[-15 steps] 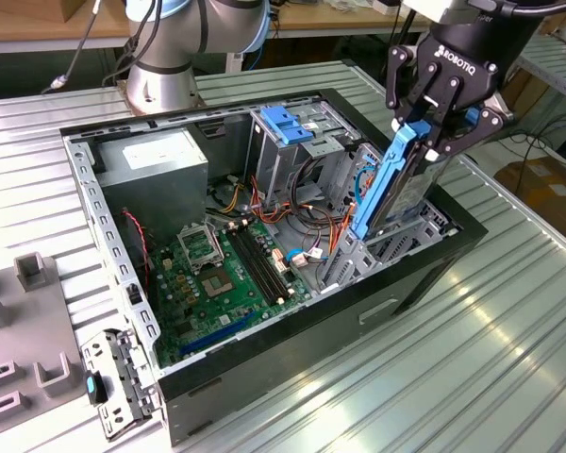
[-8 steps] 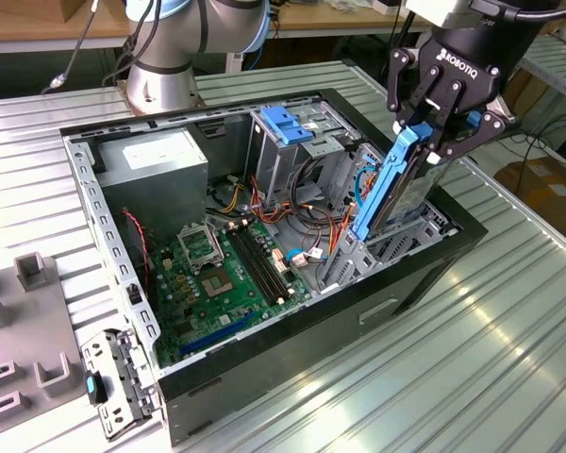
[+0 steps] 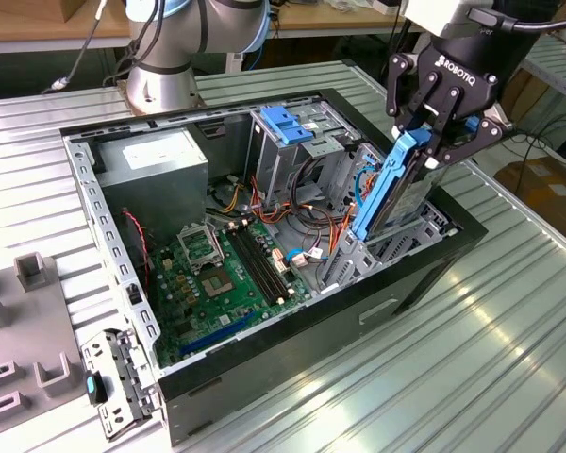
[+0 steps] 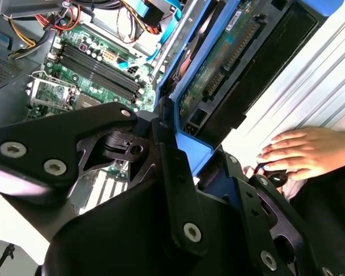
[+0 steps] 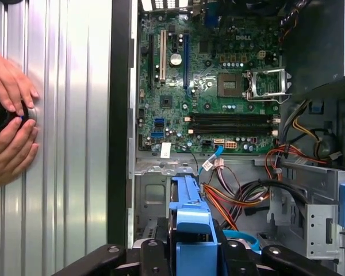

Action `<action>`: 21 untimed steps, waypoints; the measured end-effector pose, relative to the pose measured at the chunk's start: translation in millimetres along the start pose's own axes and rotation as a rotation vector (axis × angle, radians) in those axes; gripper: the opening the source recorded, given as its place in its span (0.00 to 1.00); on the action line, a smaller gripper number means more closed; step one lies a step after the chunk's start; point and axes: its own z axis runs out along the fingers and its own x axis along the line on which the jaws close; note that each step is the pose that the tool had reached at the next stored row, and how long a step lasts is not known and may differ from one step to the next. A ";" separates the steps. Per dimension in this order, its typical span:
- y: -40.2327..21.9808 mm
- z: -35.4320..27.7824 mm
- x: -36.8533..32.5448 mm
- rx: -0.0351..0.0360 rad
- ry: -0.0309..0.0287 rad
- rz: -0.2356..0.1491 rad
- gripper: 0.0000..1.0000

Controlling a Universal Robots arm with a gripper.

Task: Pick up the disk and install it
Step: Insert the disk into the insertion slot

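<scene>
The ribbed metal desk (image 3: pixel 509 321) spans the exterior view, and the open computer case (image 3: pixel 292 363) lies on it across the middle of the frame. Inside, I see the green motherboard (image 3: pixel 222 274) in the lower-left part of the case. The disk (image 3: pixel 382 198) stands steeply tilted in the upper right of the frame. Its lower end is down by the metal bay at the case's right wall and its upper end is above the rim. My claw (image 3: pixel 424 142) is clenched on that upper end, and both wrist views show the blue frame pinched between its fingers. In the first wrist view, a person's hands (image 5: pixel 8 115) rest on the desk beside the case.
</scene>
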 end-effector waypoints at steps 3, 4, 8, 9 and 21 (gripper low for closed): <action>-0.1 5.1 0.4 0.0000 0.0001 0.000 0.37; -0.1 6.9 0.6 0.0000 0.0001 0.000 0.37; -0.2 14.1 1.7 0.0000 0.0001 0.000 0.37; -0.2 15.4 1.9 0.0000 0.0000 0.000 0.37; -0.3 26.9 4.1 0.0000 0.0002 0.000 0.37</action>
